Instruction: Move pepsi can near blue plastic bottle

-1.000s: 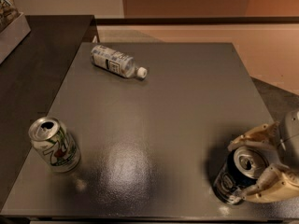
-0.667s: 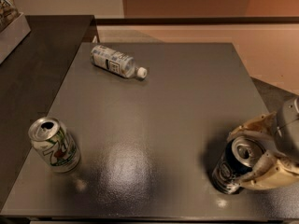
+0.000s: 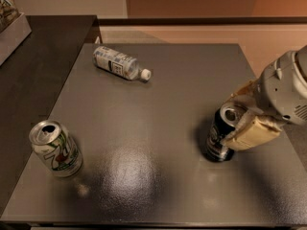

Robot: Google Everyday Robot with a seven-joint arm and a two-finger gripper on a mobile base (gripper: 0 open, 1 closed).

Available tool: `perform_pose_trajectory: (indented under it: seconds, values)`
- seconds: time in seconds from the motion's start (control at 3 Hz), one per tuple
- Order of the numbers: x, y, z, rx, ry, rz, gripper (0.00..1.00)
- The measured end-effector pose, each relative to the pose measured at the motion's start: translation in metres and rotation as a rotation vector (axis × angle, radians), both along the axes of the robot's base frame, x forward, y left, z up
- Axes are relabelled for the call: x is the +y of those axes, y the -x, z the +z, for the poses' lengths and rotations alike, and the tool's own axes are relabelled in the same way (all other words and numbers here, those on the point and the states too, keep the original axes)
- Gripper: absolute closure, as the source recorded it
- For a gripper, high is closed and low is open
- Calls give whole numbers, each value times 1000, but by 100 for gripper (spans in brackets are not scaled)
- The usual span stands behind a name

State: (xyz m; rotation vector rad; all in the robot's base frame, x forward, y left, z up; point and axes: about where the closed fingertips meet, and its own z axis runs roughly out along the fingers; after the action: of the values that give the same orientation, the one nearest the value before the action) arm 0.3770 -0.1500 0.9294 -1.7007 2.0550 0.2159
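Note:
The pepsi can is dark with a silver opened top and stands slightly tilted at the right of the grey table. My gripper reaches in from the right. Its tan fingers are closed around the can's upper part. I cannot tell whether the can's base touches the table or hangs just above it. The blue plastic bottle lies on its side at the far left of the table, white cap pointing right. It is well apart from the can.
A white-and-green can with red marks stands near the table's front left corner. A darker counter adjoins the table on the left, with a box at its far end. Tan floor lies beyond the table.
The gripper and the pepsi can have moved together away from the front right corner, toward the far left. The bottle and the white-and-green can have not moved on the table.

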Motion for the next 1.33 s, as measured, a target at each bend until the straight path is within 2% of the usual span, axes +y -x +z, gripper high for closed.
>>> perform_pose_trajectory:
  seconds: [0.67,1.0,1.33]
  values:
    - [25,-74,9,-25,-24,-121,100]
    - [44,-113,11,-37,-37,-159,100]
    - [68,-147,11,-38,-46,-167,100]
